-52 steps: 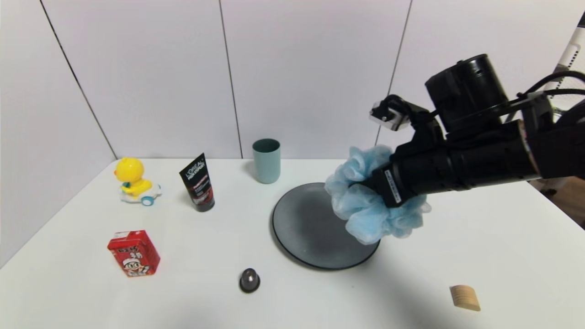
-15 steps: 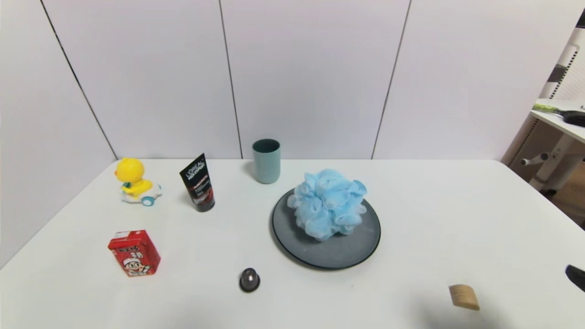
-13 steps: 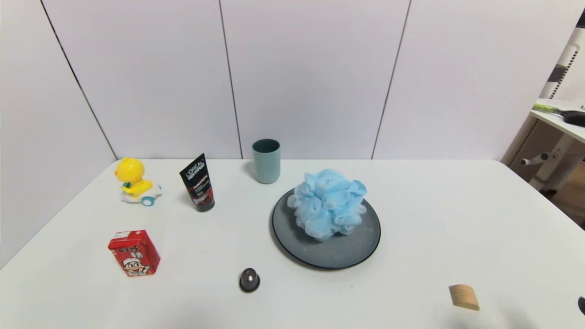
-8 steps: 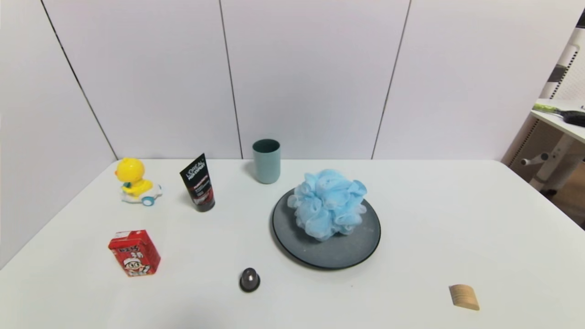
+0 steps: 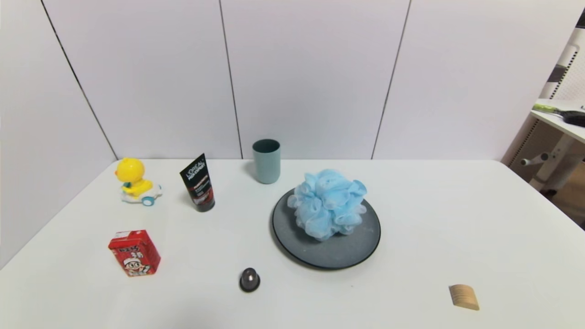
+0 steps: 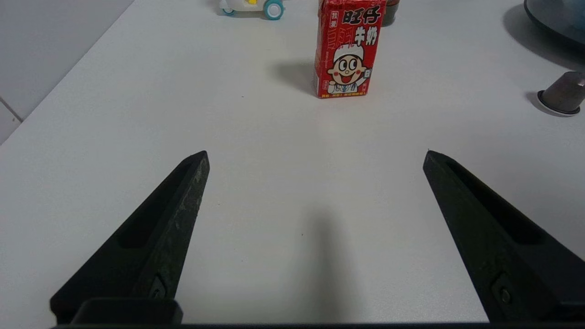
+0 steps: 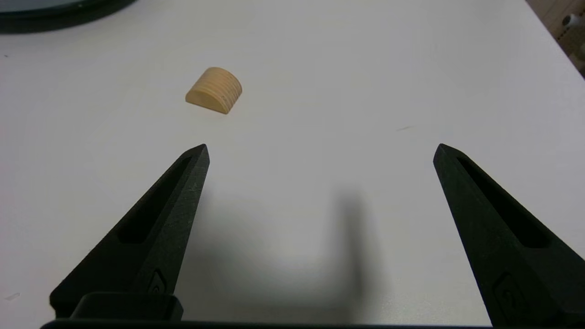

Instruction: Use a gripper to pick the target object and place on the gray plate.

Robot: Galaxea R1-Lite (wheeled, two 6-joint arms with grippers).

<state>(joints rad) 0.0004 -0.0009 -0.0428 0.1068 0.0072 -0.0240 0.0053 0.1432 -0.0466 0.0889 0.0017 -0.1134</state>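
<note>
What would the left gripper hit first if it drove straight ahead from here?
Probably the red milk carton. The left gripper is open over bare table, and the carton stands nearly centred ahead; the distance is hard to judge.

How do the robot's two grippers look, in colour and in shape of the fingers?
The left gripper and the right gripper look alike: each has two matte black fingers, long and tapering to a point, with a recessed slot along the inner side and a small screw near the base. No cables or labels show.
</note>
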